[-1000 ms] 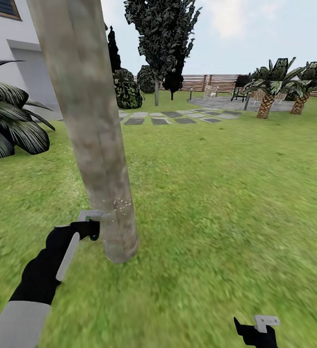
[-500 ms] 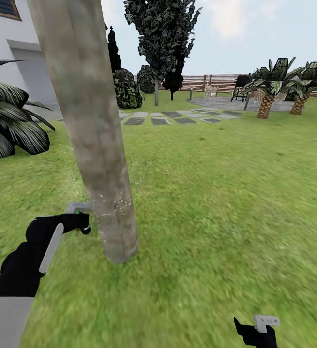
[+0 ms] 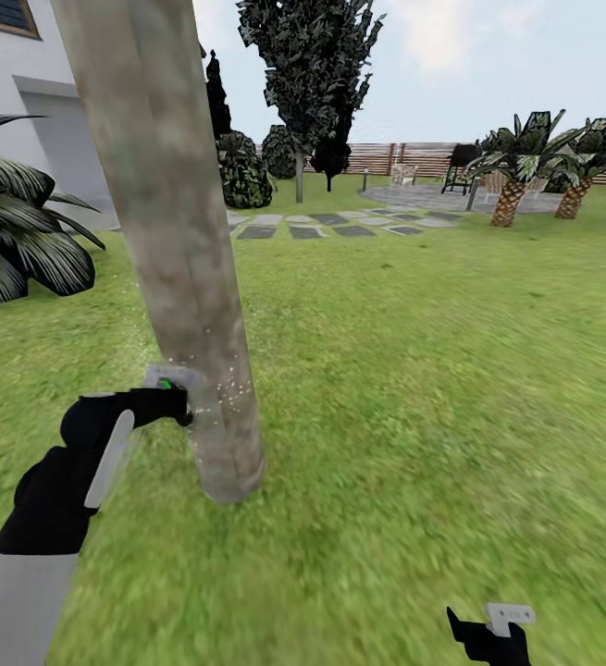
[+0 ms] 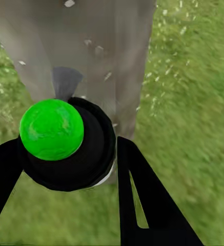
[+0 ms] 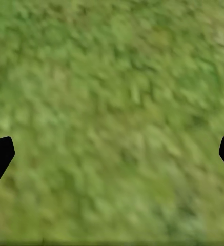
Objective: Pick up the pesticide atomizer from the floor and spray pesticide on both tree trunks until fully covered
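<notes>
A thick mottled grey-beige tree trunk (image 3: 168, 240) rises from the grass right in front of me. My left gripper (image 3: 175, 404) is shut on the pesticide atomizer (image 4: 65, 143), a black body with a bright green cap, held close against the trunk's lower left side. White pesticide specks (image 3: 228, 384) dot the bark (image 4: 99, 49) and the grass beside it. The second tree (image 3: 312, 65) with a dark leafy crown stands far back near the fence. My right gripper (image 3: 488, 638) hangs low at the bottom right, open over bare grass (image 5: 112, 123).
A white house wall (image 3: 25, 120) and a dark spiky plant (image 3: 16, 240) lie to the left. Grey stepping stones (image 3: 330, 227) lead to a paved circle (image 3: 432, 196) with a grill, two short palms (image 3: 515, 176) and a wooden fence (image 3: 414, 157).
My left arm dropped back to the left and then came up and in again, so the atomizer now sits higher on the trunk. More specks show on the bark. The right arm stayed still.
</notes>
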Robot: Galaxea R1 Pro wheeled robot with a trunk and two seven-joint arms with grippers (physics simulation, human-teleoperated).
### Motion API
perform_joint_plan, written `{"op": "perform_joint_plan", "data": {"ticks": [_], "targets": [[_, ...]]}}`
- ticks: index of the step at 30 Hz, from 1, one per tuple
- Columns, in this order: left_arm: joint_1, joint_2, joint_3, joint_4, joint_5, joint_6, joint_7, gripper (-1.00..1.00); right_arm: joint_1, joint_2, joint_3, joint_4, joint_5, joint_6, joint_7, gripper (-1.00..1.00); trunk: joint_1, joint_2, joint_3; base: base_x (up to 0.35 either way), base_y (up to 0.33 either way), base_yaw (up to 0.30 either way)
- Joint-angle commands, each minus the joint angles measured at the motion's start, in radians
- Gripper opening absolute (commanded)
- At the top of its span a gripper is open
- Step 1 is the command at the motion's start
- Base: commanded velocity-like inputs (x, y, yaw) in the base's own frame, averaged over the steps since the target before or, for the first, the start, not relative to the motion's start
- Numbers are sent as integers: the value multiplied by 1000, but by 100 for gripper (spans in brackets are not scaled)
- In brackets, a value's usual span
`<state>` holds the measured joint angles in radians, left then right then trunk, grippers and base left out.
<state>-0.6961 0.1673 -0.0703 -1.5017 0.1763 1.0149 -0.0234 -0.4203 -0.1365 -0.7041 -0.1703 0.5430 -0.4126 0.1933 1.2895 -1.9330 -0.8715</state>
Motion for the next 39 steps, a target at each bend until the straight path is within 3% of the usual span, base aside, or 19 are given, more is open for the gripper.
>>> {"op": "perform_joint_plan", "data": {"ticks": [1, 6, 9, 13, 14, 17, 19, 24, 30, 36, 39], "targets": [[-1, 1, 34, 0, 12, 0, -1, -100, 0, 0, 0, 0, 0, 0, 0, 100, 0, 0, 0, 0, 0, 0], [-15, -12, 48, -1, 14, 1, -1, -100, 0, 0, 0, 0, 0, 0, 0, 100, 0, 0, 0, 0, 0, 0], [-27, -18, -28, -2, 20, 1, -5, -100, 0, 0, 0, 0, 0, 0, 0, 100, 0, 0, 0, 0, 0, 0], [-67, -35, -45, -2, 49, 1, -6, -100, 0, 0, 0, -1, 0, 0, 0, 100, 0, 0, 0, 0, 0, 0], [-73, -31, -44, -2, 59, 1, -6, -100, 0, 0, 0, -1, 0, 0, 0, 100, 0, 0, 0, 0, 0, 0], [-90, 18, 37, 0, 71, 1, -6, -100, 0, 0, 0, -2, 0, 0, 0, 100, 0, 0, 0, 0, 0, 0], [-111, 33, 61, 1, 71, 1, -7, -100, 0, 0, 0, -1, 0, 0, 0, 100, 0, 0, 0, 0, 0, 0], [-123, 29, 65, 4, 71, 1, -7, -100, 0, 0, 0, -1, 0, 0, 0, 100, 0, 0, 0, 0, 0, 0], [-98, 26, 49, 16, 66, -1, -7, -100, 0, 0, 0, 0, 0, 0, 0, 100, 0, 0, 0, 0, 0, 0], [40, 21, 38, 104, 59, -22, -7, -100, 0, 0, 0, 0, 0, 0, 0, 100, 0, 0, 0, 0, 0, 0], [61, 16, -21, 174, 59, -61, -3, -100, 0, 0, 0, 0, 0, 0, 0, 100, 0, 0, 0, 0, 0, 0]]}}
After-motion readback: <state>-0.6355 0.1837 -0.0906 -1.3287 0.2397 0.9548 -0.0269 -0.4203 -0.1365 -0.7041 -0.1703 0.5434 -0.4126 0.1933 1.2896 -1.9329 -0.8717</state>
